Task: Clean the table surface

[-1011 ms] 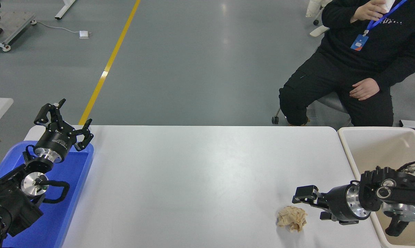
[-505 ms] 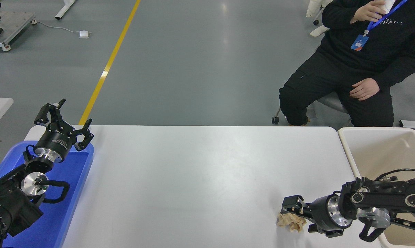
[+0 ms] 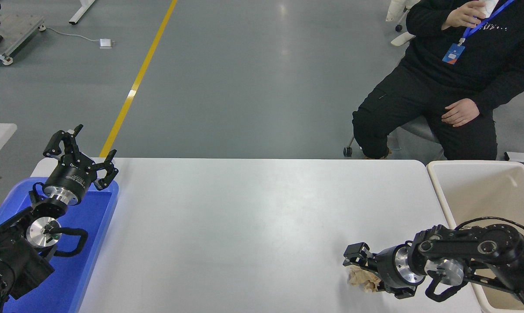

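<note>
Right pincer (image 3: 358, 271): brought in low from the right edge over the near right part of the tabletop, pointing left; its fingers are set around a crumpled paper wad, but whether they are pressed onto it cannot be told, since the wad is partly hidden by the wrist.
Crumpled paper wad (image 3: 361, 279): tan, lying on the tabletop directly under and at the tip of the right pincer, partly covered by it.
Tabletop (image 3: 244, 226): glossy white, spread out to the left of and beyond the right pincer; the paper wad is the only loose thing seen on it.
Cream tub (image 3: 475, 187): placed just behind the right pincer's wrist, at the tabletop's right end; the right arm is passed over its near rim.
Left pincer (image 3: 81, 150): held well apart from the right pincer, at the far left, its fingers spread and pointed away from the camera.
Blue tray (image 3: 94, 217): seen beneath and behind the left pincer, at the tabletop's left end.
Person (image 3: 462, 78): seated beyond the tabletop's far edge, dressed in black, well away from both pincers.
</note>
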You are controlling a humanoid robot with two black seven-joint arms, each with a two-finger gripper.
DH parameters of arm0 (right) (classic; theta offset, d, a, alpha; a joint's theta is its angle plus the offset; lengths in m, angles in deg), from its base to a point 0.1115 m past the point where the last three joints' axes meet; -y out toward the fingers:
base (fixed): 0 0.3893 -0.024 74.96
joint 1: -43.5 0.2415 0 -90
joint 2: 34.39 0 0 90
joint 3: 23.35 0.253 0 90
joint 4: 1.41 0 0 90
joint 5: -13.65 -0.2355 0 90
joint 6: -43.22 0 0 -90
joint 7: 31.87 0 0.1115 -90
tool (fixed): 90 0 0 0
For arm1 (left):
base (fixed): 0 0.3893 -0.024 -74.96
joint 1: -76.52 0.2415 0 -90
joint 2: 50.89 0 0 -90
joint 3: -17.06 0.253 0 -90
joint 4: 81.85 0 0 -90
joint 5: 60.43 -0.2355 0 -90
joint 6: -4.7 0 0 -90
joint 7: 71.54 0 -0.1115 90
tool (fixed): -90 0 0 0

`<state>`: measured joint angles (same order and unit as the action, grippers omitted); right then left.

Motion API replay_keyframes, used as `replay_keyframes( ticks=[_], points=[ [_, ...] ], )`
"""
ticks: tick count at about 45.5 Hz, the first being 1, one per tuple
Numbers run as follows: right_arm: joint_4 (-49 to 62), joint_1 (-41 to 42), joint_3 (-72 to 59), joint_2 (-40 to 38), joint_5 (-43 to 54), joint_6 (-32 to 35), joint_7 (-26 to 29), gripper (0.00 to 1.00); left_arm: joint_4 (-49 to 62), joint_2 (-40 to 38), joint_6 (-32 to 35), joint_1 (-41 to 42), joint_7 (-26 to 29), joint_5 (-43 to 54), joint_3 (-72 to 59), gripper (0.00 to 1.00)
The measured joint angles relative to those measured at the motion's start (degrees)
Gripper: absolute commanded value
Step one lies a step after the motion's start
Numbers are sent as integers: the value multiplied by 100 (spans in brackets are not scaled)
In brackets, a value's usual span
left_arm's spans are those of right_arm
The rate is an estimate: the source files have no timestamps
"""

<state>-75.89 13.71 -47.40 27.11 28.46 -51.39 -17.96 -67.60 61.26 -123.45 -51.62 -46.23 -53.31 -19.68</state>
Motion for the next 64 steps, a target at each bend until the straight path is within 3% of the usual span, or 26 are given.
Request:
replay_keyframes(
  ticks=[5, 11, 29, 39, 53, 64],
  points=[
    [83, 20, -10, 81, -2, -37, 0, 18, 0, 0, 0, 0, 0, 0, 0, 100],
    [174, 47, -31, 134, -13, -53, -1, 0, 0, 0, 0, 0, 0, 0, 0, 100],
    [208, 267, -247, 29, -52, 59, -17, 0, 0, 0, 0, 0, 0, 0, 0, 100],
    [-189, 596, -329, -407, -21, 223, -11, 0, 0, 0, 0, 0, 0, 0, 0, 100],
    [-1188, 1933, -1012, -1616, 368, 977, 80, 0, 0, 0, 0, 0, 0, 1, 0, 100],
    [-1636, 3492, -1540, -2698, 774, 2181, 251, 0, 0, 0, 0, -1, 0, 0, 0, 100]
  ],
)
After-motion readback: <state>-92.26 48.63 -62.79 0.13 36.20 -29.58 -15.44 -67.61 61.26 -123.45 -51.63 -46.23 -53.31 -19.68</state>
